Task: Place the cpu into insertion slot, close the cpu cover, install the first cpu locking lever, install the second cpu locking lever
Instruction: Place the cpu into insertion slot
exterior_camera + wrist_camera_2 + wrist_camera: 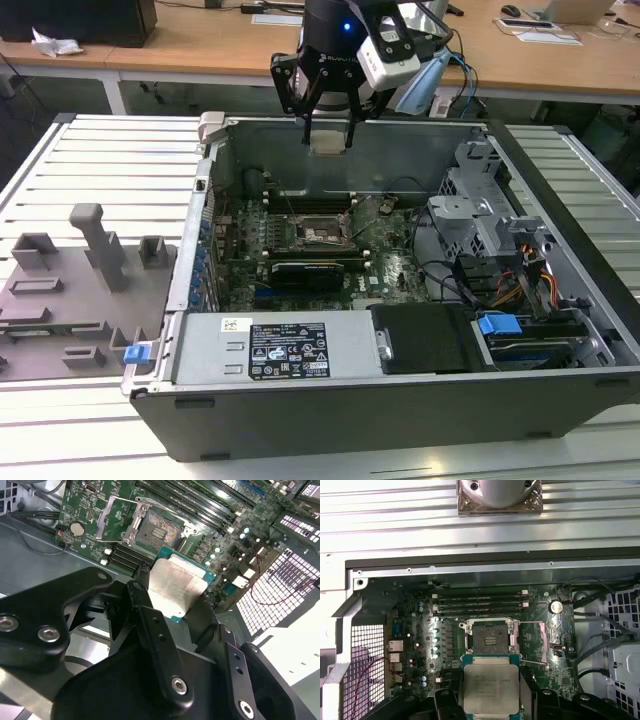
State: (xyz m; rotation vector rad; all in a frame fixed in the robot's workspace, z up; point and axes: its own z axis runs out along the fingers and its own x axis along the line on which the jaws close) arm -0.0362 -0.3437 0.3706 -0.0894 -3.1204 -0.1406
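Observation:
My gripper point(328, 132) hangs over the inside of the open computer case, shut on the cpu point(328, 143). In both wrist views the cpu point(175, 587) point(490, 685) shows its pale silvery top, pinched at two opposite edges by the black fingers point(141, 577). The cpu sits well above the board and roughly over the insertion slot point(322, 232) point(159, 528) point(490, 639). The slot is bare, with a dark centre. The cpu cover point(116, 514) point(529, 639) is swung open beside the slot, and a thin wire lever point(150, 510) stands raised over it.
Memory slots point(480, 602) run along both sides of the socket. A black graphics card point(305, 270) lies nearer the front, then the power supply point(285, 345). A drive cage point(480, 215) and cables fill the exterior view's right. A grey fixture tray point(70, 290) is outside the case.

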